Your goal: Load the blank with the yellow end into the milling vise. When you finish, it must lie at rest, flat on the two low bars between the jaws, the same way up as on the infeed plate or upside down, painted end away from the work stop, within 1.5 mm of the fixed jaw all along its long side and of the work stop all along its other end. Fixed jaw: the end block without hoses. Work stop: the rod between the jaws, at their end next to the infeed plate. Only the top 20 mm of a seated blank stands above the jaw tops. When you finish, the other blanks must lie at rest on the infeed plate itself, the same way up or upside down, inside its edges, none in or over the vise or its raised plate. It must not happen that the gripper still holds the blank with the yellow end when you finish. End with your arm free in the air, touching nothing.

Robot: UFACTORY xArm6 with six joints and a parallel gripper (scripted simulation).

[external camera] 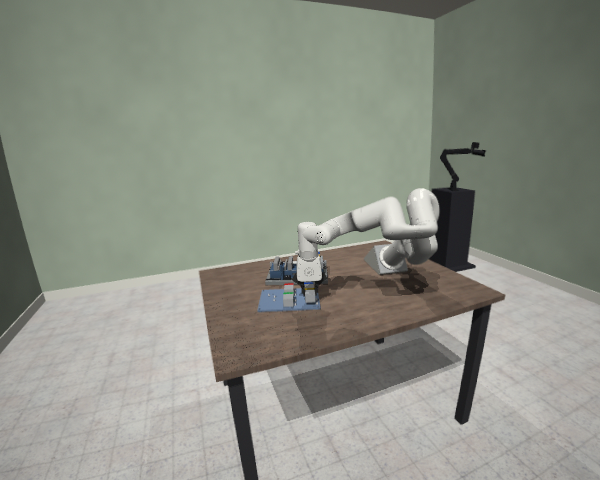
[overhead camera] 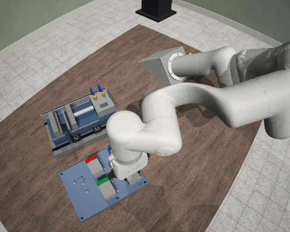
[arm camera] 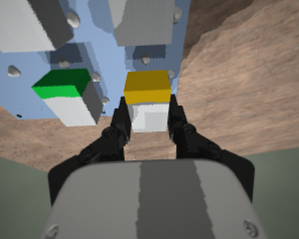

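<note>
The yellow-ended blank (arm camera: 148, 90) (overhead camera: 134, 178) (external camera: 309, 297) is between the fingers of my gripper (arm camera: 149, 105), which is shut on its long sides. In the top view the arm hides its yellow end. I cannot tell whether it touches the infeed plate (overhead camera: 72, 199) (external camera: 265, 305) (arm camera: 98, 37). The vise stands beyond the plate, with its fixed jaw (overhead camera: 54, 124) at the far left and the dark work stop (overhead camera: 68, 137) at its plate-side end. Nothing shows seated between the jaws.
The green-ended blank (overhead camera: 107, 189) (arm camera: 62, 84) and red-ended blank (overhead camera: 95, 168) (arm camera: 25, 22) lie on the plate, left of my gripper. The blue-ended blank (overhead camera: 109, 150) (arm camera: 143, 22) lies ahead of the held one. Small pins stand around them. Hoses rise from the vise's right block (overhead camera: 106, 109).
</note>
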